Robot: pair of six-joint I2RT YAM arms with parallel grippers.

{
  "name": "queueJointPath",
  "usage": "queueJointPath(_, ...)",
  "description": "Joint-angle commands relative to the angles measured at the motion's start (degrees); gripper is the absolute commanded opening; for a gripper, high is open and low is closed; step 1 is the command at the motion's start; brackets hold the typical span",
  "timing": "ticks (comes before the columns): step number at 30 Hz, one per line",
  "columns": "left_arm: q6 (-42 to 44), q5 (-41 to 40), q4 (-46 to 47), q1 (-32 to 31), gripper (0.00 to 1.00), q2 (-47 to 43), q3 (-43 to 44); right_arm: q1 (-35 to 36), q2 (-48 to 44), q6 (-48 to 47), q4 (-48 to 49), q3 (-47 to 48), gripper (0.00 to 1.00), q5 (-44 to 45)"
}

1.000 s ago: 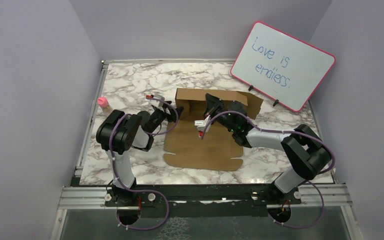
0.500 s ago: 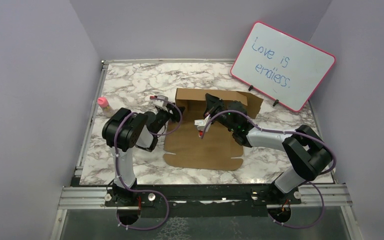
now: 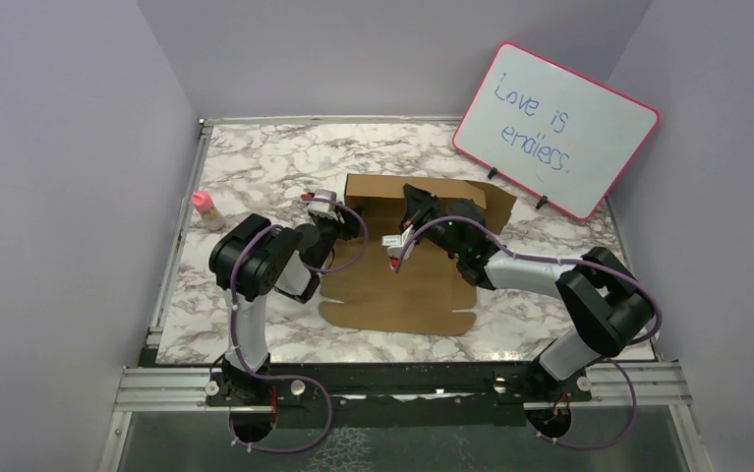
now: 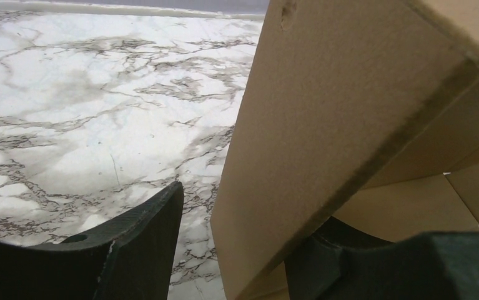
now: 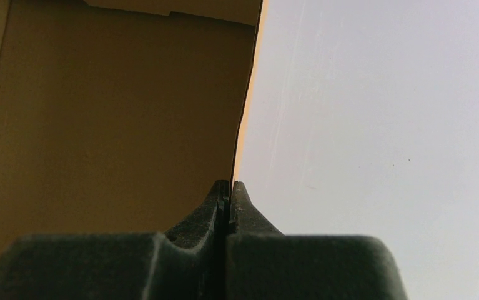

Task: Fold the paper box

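Here, whiteboard (image 3: pixel 555 128) reading "Love is endless.", paper box (image 3: pixel 392 290) nearby

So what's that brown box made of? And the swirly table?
The paper box looks like plain brown cardboard, matte: the left wrist view shows a rough, fibrous cut edge. The table looks like marble, white with grey veins, faintly glossy, though it may only be a printed pattern.

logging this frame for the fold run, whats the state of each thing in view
paper box: half folded, back wall up, front panel flat
left gripper: open, straddling the box's left side flap
right gripper: shut on a raised edge of the box
whiteboard: propped up, written on
pink-topped bottle: upright
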Motion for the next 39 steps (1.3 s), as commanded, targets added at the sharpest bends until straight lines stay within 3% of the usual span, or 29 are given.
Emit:
queueJointPath(1,-0.7,-8.4,15.1,-0.2,0.57,0.8,1.0,1.0,-1.1,1.2,-5.6,-1.3,0.01,-2.5)
queueJointPath(15,-3.6,-18.0,15.1,-1.8,0.57,0.8,2.1,1.0,-2.1,2.5,-8.4,-0.9,0.01,-1.8)
queueJointPath(33,-3.6,-38.1,15.2,-6.7,0.57,-0.8,4.1,1.1,-2.3,7.4,-15.9,2.2,0.01,-2.8)
queueJointPath(39,-3.9,-44.4,15.2,-7.9,0.48,-0.1,4.4,2.1,-3.0,9.6,-22.3,5.0,0.01,-3.1)
